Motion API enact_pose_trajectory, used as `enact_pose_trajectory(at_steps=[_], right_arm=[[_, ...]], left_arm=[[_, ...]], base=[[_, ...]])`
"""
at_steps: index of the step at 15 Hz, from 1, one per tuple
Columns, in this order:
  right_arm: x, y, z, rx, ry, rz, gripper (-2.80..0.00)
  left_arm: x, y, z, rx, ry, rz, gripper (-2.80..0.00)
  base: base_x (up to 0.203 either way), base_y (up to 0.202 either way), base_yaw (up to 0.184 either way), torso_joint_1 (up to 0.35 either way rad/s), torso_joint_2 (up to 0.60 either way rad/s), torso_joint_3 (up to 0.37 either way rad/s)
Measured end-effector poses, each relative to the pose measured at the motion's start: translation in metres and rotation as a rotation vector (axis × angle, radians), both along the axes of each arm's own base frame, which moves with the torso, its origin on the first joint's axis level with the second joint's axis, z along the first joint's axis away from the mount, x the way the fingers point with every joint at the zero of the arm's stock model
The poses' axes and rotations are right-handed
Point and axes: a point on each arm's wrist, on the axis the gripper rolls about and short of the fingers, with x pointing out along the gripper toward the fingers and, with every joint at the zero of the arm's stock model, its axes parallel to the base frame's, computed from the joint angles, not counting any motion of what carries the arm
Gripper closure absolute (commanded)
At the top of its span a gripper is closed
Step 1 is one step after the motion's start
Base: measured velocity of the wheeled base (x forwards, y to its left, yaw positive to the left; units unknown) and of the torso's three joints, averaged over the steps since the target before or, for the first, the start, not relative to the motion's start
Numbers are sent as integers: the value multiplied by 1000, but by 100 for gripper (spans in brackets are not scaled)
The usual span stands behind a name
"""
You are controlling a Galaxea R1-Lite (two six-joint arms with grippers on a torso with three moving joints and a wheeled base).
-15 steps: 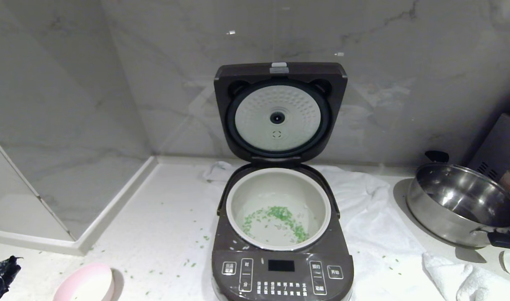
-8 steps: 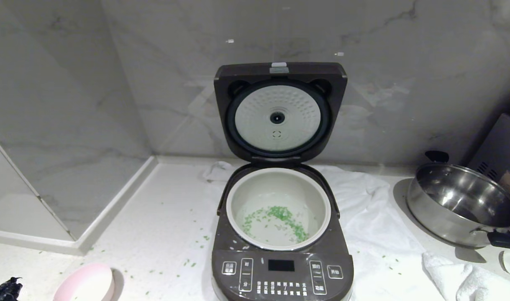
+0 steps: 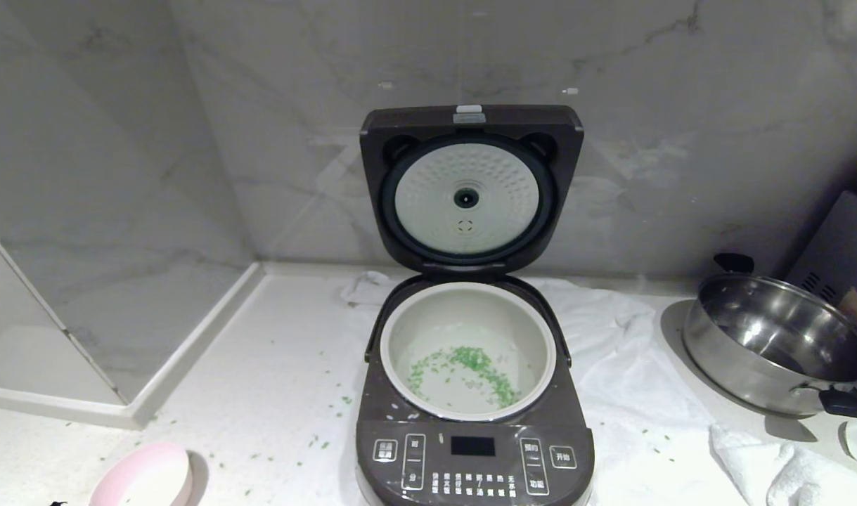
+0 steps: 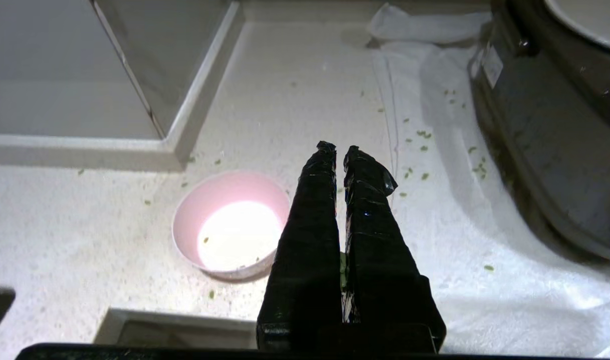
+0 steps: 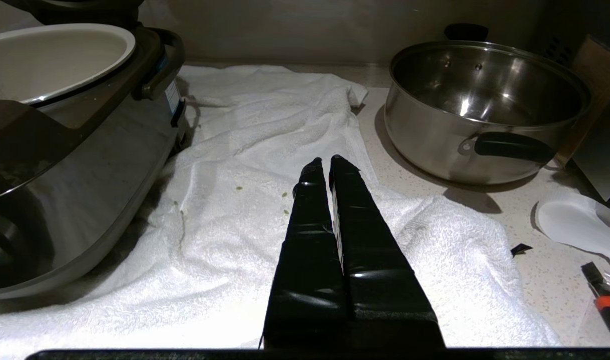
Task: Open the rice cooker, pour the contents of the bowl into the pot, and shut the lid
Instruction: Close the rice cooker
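Bowl (image 3: pixel 143 476) first, at the left of the counter (image 3: pixel 259 365): it sits upright near the front edge, mouth up, all but empty with only a few specks on its white inside, and being round it has no long axis to speak of. Over the last second the left gripper (image 4: pixel 340 150), which showed at the lower left corner of the head view, has slipped out of that view almost entirely; in the left wrist view it hangs above and just beside the bowl, fingers together and holding nothing. That withdrawal, I judge, means the pouring is done and the bowl has been put down. Moving right, the rice cooker (image 3: pixel 474 450) stands in the middle on a white towel (image 3: pixel 632 379), its button panel facing the robot, so its front-to-back axis runs away toward the marble wall (image 3: pixel 681 140). Its pot (image 3: pixel 428 316) holds the contents of the bowl (image 3: pixel 470 365), green bits scattered across the bottom. The lid (image 3: pixel 470 126) stands upright on its rear hinge, dimpled underside facing forward, so closing is what remains. Further right, the right gripper (image 5: pixel 325 162) hovers over the towel with fingers together, empty, near a steel pan (image 3: pixel 780 344).
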Motion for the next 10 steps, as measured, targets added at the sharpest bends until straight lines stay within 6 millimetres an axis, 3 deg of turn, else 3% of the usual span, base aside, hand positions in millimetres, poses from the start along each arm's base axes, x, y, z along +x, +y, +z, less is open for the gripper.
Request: enact_pose_trajectory(at_steps=[10], right_arm=[[0,0,0,0,0,0,0]], left_arm=[[-22,2,-14,6,-116,-3,0]], base=[[0,0,0,0,0,0]])
